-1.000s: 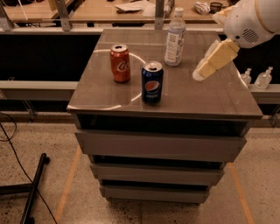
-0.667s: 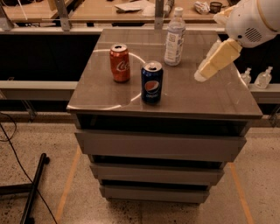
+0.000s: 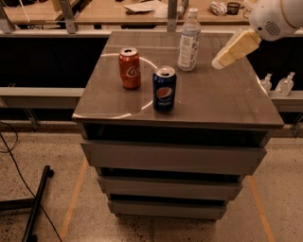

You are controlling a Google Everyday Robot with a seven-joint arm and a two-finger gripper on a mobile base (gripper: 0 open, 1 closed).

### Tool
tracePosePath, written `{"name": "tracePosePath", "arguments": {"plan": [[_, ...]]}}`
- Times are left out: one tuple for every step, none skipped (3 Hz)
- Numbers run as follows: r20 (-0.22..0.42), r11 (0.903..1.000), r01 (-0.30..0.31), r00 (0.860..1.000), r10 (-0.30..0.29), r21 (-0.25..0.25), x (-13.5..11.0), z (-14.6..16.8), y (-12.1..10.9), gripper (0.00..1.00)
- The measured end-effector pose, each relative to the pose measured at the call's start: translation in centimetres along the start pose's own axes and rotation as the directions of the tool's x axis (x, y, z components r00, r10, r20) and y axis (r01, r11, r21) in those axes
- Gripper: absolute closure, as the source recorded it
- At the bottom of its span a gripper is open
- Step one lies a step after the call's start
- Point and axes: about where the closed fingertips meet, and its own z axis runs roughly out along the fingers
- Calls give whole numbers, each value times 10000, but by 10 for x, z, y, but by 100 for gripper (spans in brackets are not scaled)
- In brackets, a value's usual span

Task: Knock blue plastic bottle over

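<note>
The blue plastic bottle (image 3: 189,40) is clear and slim with a white cap and a pale label. It stands upright near the back of the grey cabinet top (image 3: 213,101). My gripper (image 3: 219,62) is cream-coloured and hangs from the white arm (image 3: 274,19) at the upper right. It points down-left above the top, to the right of the bottle and apart from it. A dark blue Pepsi can (image 3: 164,89) and a red Coca-Cola can (image 3: 129,68) stand upright in front of and left of the bottle.
The cabinet has several drawers (image 3: 173,158) below its top. Two small clear pump bottles (image 3: 279,85) stand on a ledge to the right. A wooden bench (image 3: 118,12) with clutter runs behind. A black stand leg (image 3: 38,198) and cable lie on the floor at left.
My gripper has moved a little further back, at about the same height. The bottle and both cans have not moved.
</note>
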Motion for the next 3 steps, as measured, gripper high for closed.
{"name": "tracePosePath", "arguments": {"plan": [[937,9925,-442,9950,336,1141,-2,7,-51,0],[1971,9843,-1056,9774,766,1412,-3,23,-84,0],[3066,9652,-2356,9324,1915,1137,7,52,-103,0]]}}
